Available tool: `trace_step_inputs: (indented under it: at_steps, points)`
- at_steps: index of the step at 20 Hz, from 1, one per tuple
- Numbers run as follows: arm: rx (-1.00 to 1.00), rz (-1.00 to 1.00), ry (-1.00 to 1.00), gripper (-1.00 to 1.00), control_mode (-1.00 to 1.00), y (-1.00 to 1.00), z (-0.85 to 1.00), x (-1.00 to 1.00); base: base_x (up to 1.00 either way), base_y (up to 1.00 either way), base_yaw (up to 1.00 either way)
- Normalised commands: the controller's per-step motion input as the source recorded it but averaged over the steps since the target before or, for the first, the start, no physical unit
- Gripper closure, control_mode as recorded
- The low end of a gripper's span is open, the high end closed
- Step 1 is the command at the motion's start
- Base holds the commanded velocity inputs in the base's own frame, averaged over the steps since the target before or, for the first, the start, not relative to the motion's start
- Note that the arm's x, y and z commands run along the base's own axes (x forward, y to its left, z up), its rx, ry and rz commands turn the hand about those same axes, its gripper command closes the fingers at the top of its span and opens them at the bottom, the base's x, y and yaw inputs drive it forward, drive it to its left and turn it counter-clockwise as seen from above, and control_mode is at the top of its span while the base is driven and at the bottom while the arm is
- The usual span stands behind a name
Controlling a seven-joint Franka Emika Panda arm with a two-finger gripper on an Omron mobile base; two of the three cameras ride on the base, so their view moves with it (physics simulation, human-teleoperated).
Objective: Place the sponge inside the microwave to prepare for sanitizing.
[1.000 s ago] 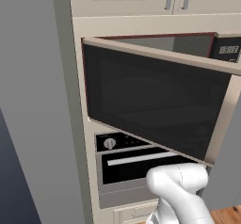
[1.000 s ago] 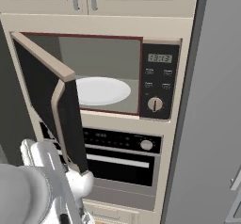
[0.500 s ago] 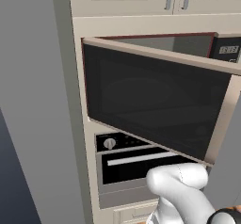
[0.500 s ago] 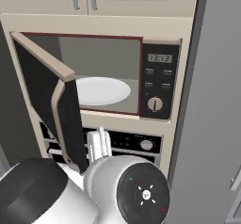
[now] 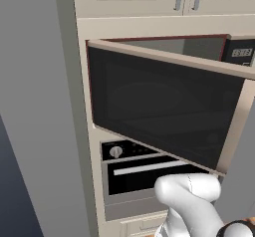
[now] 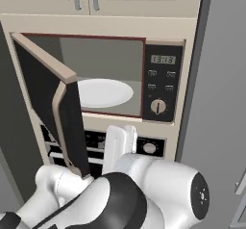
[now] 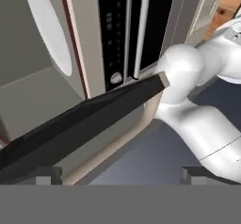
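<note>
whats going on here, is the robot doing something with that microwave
A white robot arm is parked in front of the built-in microwave, whose black glass door stands swung open. The grey cavity holds just the white turntable; no sponge is inside. The gripper is open and holds nothing, with its fingers spread wide close beside the open door. Below the microwave sits a black-fronted oven.
</note>
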Motion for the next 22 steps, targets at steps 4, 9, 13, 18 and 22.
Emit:
trace_step_inputs:
  at_steps: [4,9,13,18,22]
  points:
    - [0.00,0.16,-0.17,-1.00,-1.00,0.09,-0.06,0.64,0.00,0.00,0.00]
    - [0.03,0.14,-0.18,-1.00,-1.00,-0.03,-0.13,0.71,0.00,0.00,0.00]
    - [0.04,0.14,-0.13,-1.00,-1.00,0.04,-0.06,0.35,0.00,0.00,0.00]
    - [0.01,0.15,-0.01,-1.00,-1.00,0.40,-0.13,0.13,0.00,0.00,0.00]
    - [0.01,0.16,0.00,-1.00,-1.00,0.68,-0.18,0.00,0.00,0.00,0.00]
